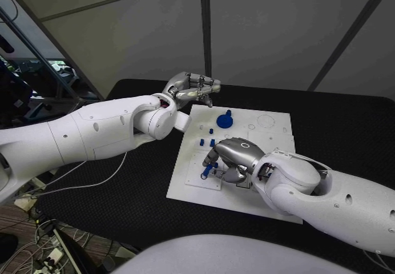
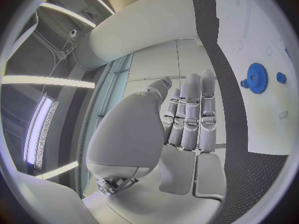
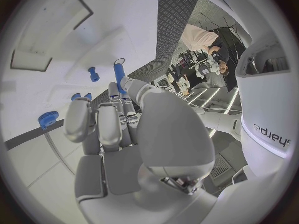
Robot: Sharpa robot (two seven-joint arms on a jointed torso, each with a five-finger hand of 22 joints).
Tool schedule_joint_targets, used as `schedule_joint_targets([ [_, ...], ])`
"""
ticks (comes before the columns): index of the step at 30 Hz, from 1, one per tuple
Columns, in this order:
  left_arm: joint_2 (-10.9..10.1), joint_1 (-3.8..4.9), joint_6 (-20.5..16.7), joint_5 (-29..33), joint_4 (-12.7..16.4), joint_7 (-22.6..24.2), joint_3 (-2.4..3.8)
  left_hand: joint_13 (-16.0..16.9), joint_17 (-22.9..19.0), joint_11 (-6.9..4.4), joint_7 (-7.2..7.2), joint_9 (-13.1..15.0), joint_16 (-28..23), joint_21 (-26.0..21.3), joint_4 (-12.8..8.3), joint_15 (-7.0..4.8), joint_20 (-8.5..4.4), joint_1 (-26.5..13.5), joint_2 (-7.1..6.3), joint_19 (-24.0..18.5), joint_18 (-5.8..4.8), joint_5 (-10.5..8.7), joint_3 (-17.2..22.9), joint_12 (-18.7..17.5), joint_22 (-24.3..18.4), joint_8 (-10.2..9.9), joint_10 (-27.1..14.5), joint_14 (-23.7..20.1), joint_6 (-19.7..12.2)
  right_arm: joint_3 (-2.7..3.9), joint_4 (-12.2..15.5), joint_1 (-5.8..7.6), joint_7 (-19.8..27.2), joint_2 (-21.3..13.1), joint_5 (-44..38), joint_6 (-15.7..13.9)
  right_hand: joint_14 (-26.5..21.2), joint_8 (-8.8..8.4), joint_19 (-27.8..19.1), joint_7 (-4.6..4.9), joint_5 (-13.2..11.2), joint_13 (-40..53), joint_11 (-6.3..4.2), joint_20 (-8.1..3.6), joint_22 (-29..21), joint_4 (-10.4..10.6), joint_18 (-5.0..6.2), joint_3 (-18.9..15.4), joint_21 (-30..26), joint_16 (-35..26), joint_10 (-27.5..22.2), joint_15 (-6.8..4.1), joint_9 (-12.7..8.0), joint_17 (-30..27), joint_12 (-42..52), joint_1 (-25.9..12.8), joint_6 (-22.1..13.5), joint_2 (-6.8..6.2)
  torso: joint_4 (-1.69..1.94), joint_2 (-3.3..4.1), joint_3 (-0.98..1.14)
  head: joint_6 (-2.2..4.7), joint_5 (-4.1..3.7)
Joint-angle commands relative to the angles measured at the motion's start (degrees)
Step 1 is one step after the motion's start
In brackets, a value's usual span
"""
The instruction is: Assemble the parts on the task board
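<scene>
Table (image 1: 346, 123): black, under the board and both hands.
Board (image 1: 267, 134): white plate; its near half lies beneath the right hand's fingers, its far corner just beside the left hand.
Left hand (image 1: 191, 87): raised off the board's far corner, fingers (image 2: 193, 109) curled in side by side, nothing in them.
Right hand (image 1: 234, 157): knuckles up over the board, fingers (image 3: 99, 119) bent down, pinching a blue peg (image 3: 118, 74) that sticks out past the fingertips.
Gear (image 1: 225, 120): blue, flat on the board, between the two hands, touching neither.
Small pegs (image 1: 206, 141): blue, standing just beyond the right fingertips.
</scene>
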Motion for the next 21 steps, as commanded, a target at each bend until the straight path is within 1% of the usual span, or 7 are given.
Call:
schedule_joint_targets([
  [1, 0.0, 0.08, 0.7, 0.1, 0.0, 0.3, 0.03, 0.1, -0.1, 0.05, 0.08, 0.0, -0.3, -0.2, 0.1, 0.17, -0.06, -0.6, -0.10, -0.5, -0.79, -0.14, 0.4, 0.2, -0.1, 0.2, -0.5, -0.1, -0.3, -0.22, -0.2, 0.02, 0.3, 0.2, -1.4, 1.0, 1.3, 0.37, 0.3, 0.03, 0.2, 0.0, 0.07, 0.15, 0.1, -0.2, -1.06, 0.2, 0.2, 0.2, 0.4, -0.36, 0.0, 0.1, -0.2, -0.7, 0.5, -0.08, -0.01, 0.04, 0.00, -0.03, 0.03],
  [5, 0.0, 0.08, 0.7, 0.1, 0.0, 0.2, 0.03, 0.1, -0.1, 0.05, 0.08, 0.0, -0.3, -0.2, 0.1, 0.17, -0.06, -0.6, -0.10, -0.5, -0.79, -0.14, 0.4, 0.2, -0.1, 0.2, -0.5, -0.1, -0.3, -0.49, -0.5, -0.05, 0.2, 0.5, -1.7, 1.3, 1.3, 0.36, 0.3, 0.03, 0.3, 0.0, 0.08, 0.15, 0.1, -0.2, -1.06, 0.2, 0.2, 0.2, 0.5, -0.35, 0.0, 0.0, -0.3, -0.8, 0.5, -0.10, -0.07, 0.00, 0.03, -0.09, 0.08],
  [15, 0.1, 0.08, 0.8, 0.1, 0.0, 0.1, 0.03, 0.1, -0.1, 0.06, 0.09, 0.0, -0.4, -0.3, 0.0, 0.19, -0.06, -0.6, -0.03, -0.6, -0.77, -0.13, 0.5, 0.3, -0.1, 0.2, -0.6, -0.1, -0.3, -0.61, -0.4, -0.24, 0.0, 0.7, -2.2, 1.9, 1.3, 0.39, 0.3, 0.00, 0.3, 0.0, 0.06, 0.16, 0.1, -0.3, -1.07, 0.2, 0.2, 0.3, 0.5, -0.35, 0.1, 0.2, -0.3, -0.9, 0.6, -0.06, -0.09, -0.07, 0.00, -0.36, 0.31],
  [19, 0.1, 0.08, 0.9, 0.1, 0.0, 0.1, 0.03, 0.1, -0.1, 0.06, 0.09, 0.0, -0.4, -0.3, 0.0, 0.19, -0.06, -0.6, -0.03, -0.6, -0.77, -0.13, 0.5, 0.3, -0.1, 0.2, -0.6, -0.1, -0.3, -0.62, -0.6, -0.29, -0.2, 0.9, -2.4, 2.2, 1.3, 0.39, 0.3, 0.00, 0.3, 0.0, 0.06, 0.16, 0.1, -0.3, -1.07, 0.2, 0.2, 0.3, 0.5, -0.35, 0.1, 0.2, -0.3, -0.9, 0.6, -0.06, -0.14, -0.07, -0.03, -0.36, 0.31],
  [21, 0.1, 0.08, 0.9, 0.1, 0.0, 0.1, 0.03, 0.1, -0.1, 0.06, 0.09, 0.0, -0.4, -0.3, 0.0, 0.19, -0.06, -0.6, -0.03, -0.6, -0.77, -0.13, 0.5, 0.3, -0.1, 0.2, -0.6, -0.1, -0.3, -0.62, -0.6, -0.35, -0.2, 1.0, -2.5, 2.1, 1.3, 0.39, 0.3, 0.00, 0.3, 0.0, 0.06, 0.16, 0.1, -0.3, -1.07, 0.2, 0.2, 0.3, 0.5, -0.35, 0.1, 0.2, -0.3, -0.9, 0.6, -0.06, -0.11, -0.06, -0.03, -0.38, 0.30],
])
